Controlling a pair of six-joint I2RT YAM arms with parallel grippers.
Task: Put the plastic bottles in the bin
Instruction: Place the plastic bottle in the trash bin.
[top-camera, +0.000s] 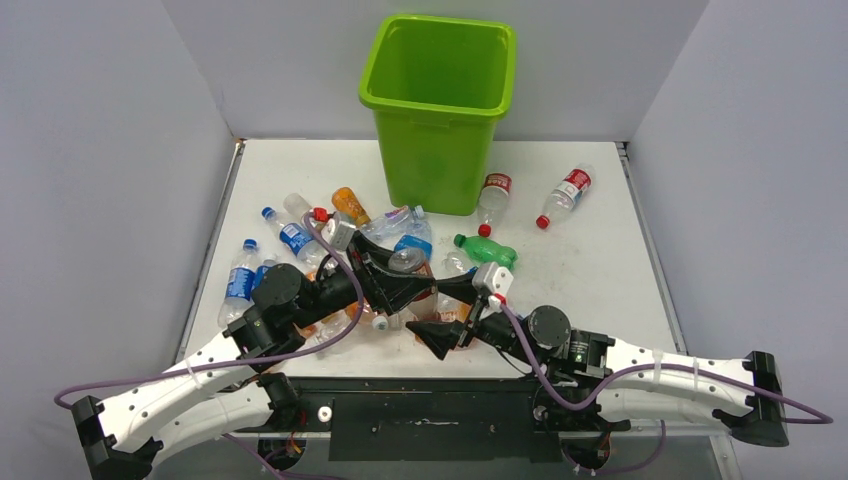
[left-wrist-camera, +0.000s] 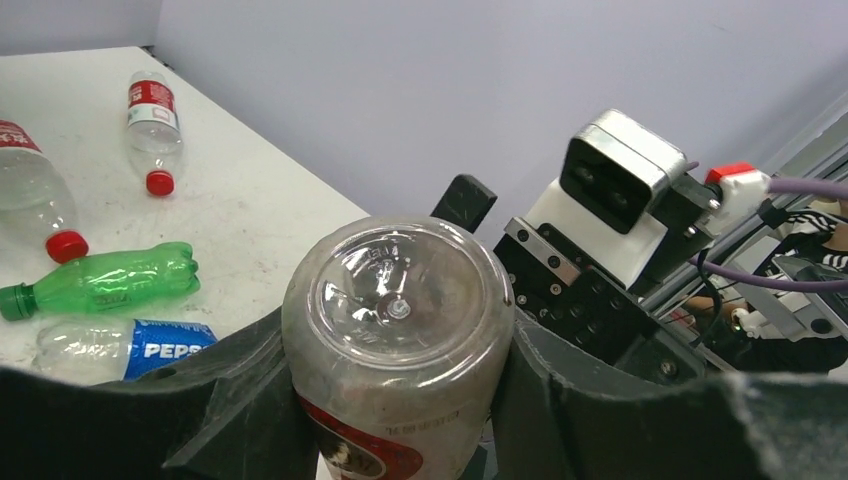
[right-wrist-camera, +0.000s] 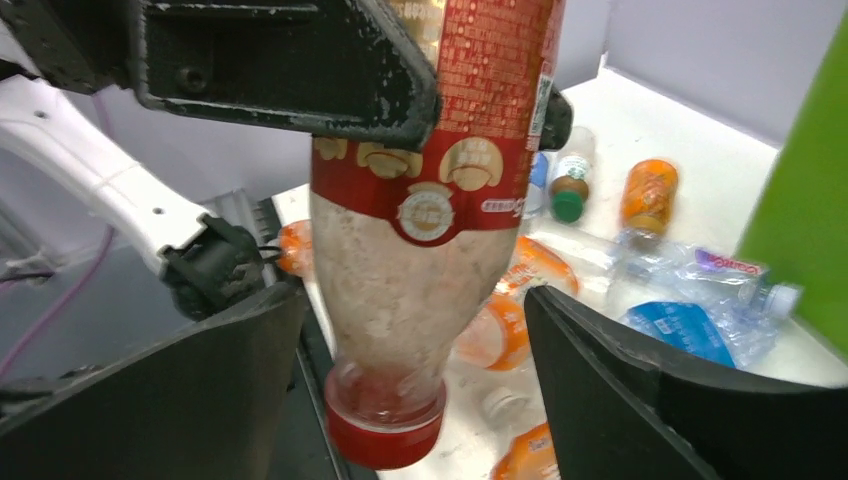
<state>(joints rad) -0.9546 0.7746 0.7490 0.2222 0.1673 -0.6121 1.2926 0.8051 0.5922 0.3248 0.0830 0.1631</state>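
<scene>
The left gripper was clenched on a red-labelled bottle. Its black fingers pressed the bottle's sides just under the upturned base, so the bottle hung with its red cap downward. The right gripper stood released below it. Its jaws flanked the neck and cap with a clear gap on either side and touched nothing.

Beyond both grippers, toward the far wall, the lime-green bin stood upright on the white table, apart from the held bottle. From the right gripper, only a strip of its green wall showed at the right edge of the wrist view.

The other plastic bottles lay on the table around the grippers. To the left of the left gripper lay a tall blue-labelled bottle and a shorter blue-labelled bottle. Farther ahead on that side lay an orange bottle. Between the grippers and the bin sat a crushed clear bottle.

To the right of the left gripper, a green bottle lay on its side with a Pepsi bottle just beside it. Farther off that way, a first red-capped bottle lay just beside the bin's foot. A second red-capped bottle lay beyond it.
</scene>
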